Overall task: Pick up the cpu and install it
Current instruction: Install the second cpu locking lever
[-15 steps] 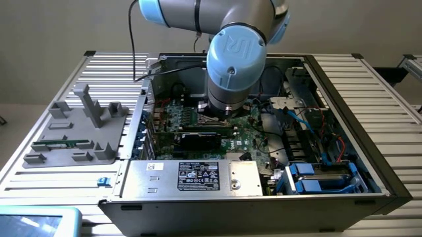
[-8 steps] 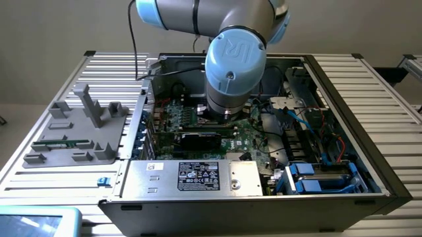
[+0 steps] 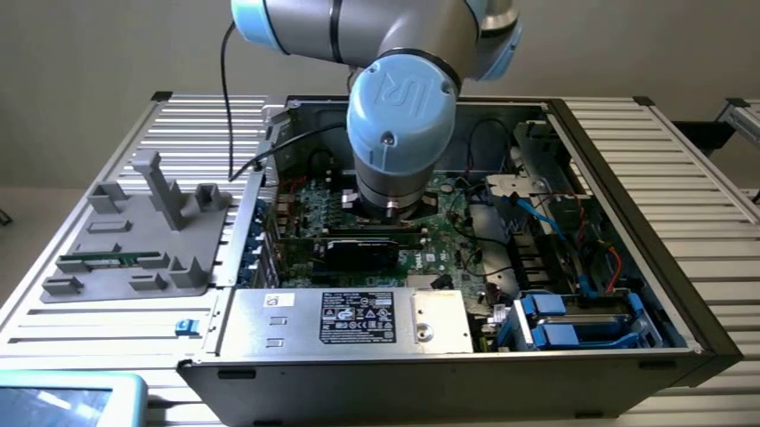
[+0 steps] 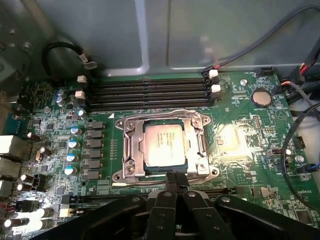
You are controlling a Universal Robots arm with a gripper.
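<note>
From the exterior view we see the Universal Robots arm (image 3: 398, 116) reaching down into an open computer case (image 3: 618, 160) that lies on a slatted metal table (image 3: 677, 151). The arm's blue wrist joint stands over the green motherboard (image 3: 446, 236), about the middle of the case. At the case's 6 o'clock edge sits the silver power supply (image 3: 344, 320) with its black label, and at about 4 o'clock are blue drive caddies (image 3: 558, 325). Outside the case, at its 9 o'clock side, a grey plastic fixture tray (image 3: 131, 240) rests on the table, with a long narrow green memory stick (image 3: 109, 261) lying in it. A light blue device (image 3: 66, 400) shows at the table's 7 o'clock corner.

In the wrist view we look down on the motherboard, where the cpu (image 4: 162, 146) lies flat inside the socket (image 4: 162, 149), its silvery top ringed by the open metal frame. Four black memory slots (image 4: 150, 92) run just beyond the socket, and a coin cell battery (image 4: 261, 97) sits at about 2 o'clock of it. The gripper (image 4: 176, 181) has its black fingers drawn together, holding nothing, with the tips just at the socket's near edge beside the cpu.
</note>
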